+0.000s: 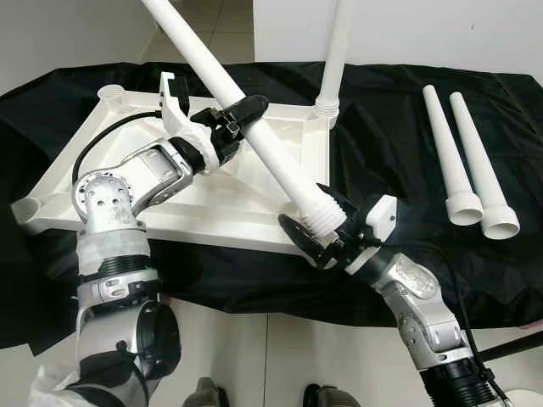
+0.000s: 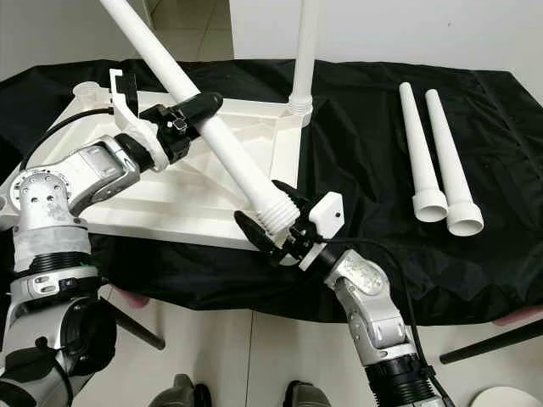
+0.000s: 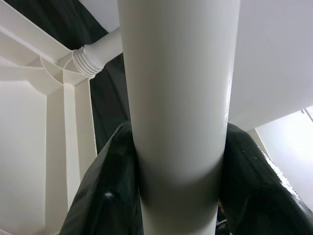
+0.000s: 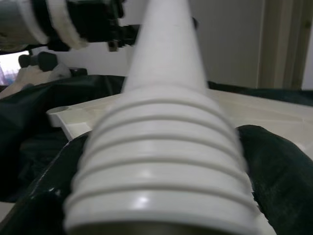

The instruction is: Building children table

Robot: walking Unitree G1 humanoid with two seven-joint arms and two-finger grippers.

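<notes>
With one leg [image 1: 333,51] already standing in the upturned tabletop [image 1: 127,191], the left gripper [image 1: 240,114] is clamping a second leg [image 1: 254,136] above it and the right gripper is open around that leg's threaded end, while two spare legs [image 1: 471,161] are lying near the desk's right edge.

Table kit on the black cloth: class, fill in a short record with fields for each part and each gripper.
tabletop: white, upside down on black cloth
fitted leg: upright in far right corner socket
held leg: tilted, threaded end low at near edge
left gripper: shut on held leg, mid-shaft
right gripper: open around held leg, at threads
spare legs: two, lying side by side, right of tabletop
</notes>
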